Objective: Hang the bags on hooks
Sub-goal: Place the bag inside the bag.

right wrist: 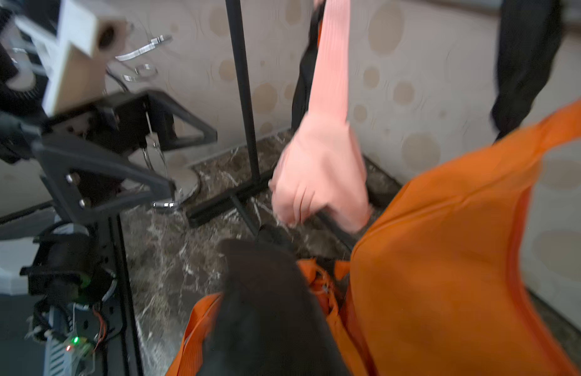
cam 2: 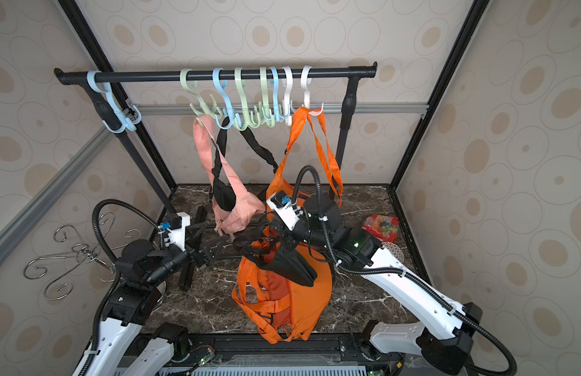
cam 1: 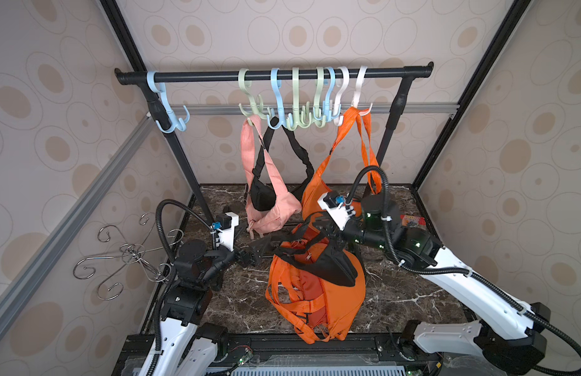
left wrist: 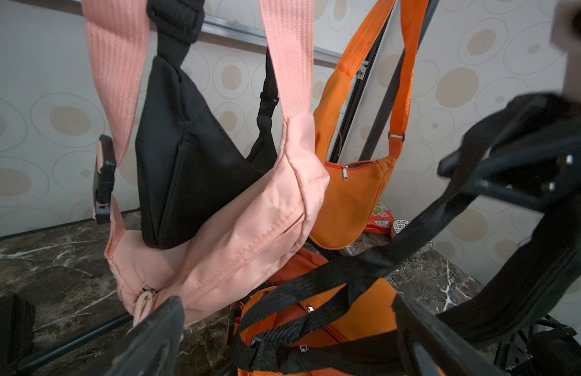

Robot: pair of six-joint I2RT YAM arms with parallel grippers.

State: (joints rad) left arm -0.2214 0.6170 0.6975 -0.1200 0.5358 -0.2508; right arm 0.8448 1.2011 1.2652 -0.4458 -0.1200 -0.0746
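Note:
A black bag (cam 1: 328,270) hangs low over the table from my right gripper (cam 1: 329,232), its strap (left wrist: 347,270) draped across that gripper's fingers. In the right wrist view the black bag (right wrist: 266,309) hides the jaws, so their state is unclear. My left gripper (cam 1: 258,249) stands open just left of the bag; in the left wrist view the strap loop runs between its spread fingers (left wrist: 152,338) without touching them. Several pastel hooks hang on the black rail (cam 1: 217,75) at the back; a blue hook (cam 1: 171,114) at its left end is bare.
A pink bag (cam 1: 272,208), a small black bag (cam 1: 261,195) and an orange bag (cam 1: 315,192) hang from hooks on the rail. A large orange bag (cam 1: 315,299) lies on the marble table under the black one. A chrome hook stand (cam 1: 132,254) is at the left, a snack packet (cam 2: 382,226) at the right.

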